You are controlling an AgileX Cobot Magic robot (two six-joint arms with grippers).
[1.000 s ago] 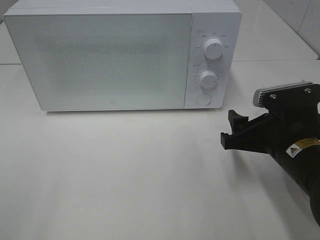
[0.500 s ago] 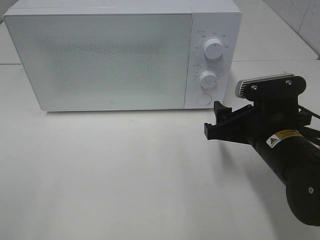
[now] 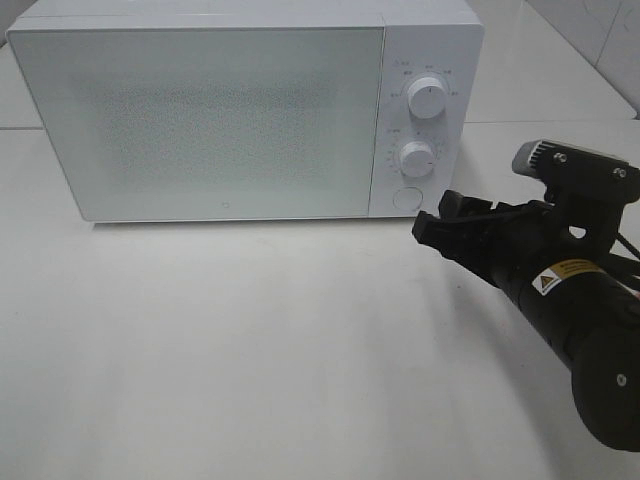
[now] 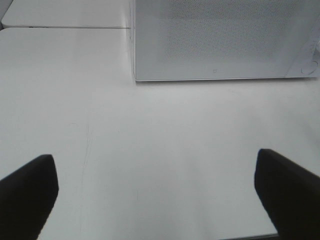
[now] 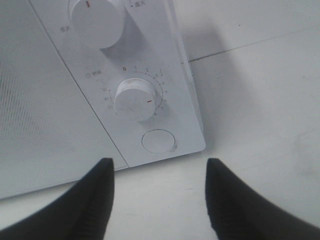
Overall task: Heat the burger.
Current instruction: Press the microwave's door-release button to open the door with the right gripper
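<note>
From above, note the right gripper (image 3: 432, 212) rolled and nearer the microwave (image 3: 200, 120) than before; at left wrist, left gripper (image 4: 155, 155) spread wide, empty; at right wrist, empty parted jaws facing the round button (image 5: 159, 141), probably the door release; burger nowhere visible.

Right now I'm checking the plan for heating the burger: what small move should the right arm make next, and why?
Probably ease the right gripper forward onto the round button below the lower knob. The microwave door is shut, no burger is in view, and the right wrist view shows the button lined up between the gripper's open fingers, not yet touched.
</note>
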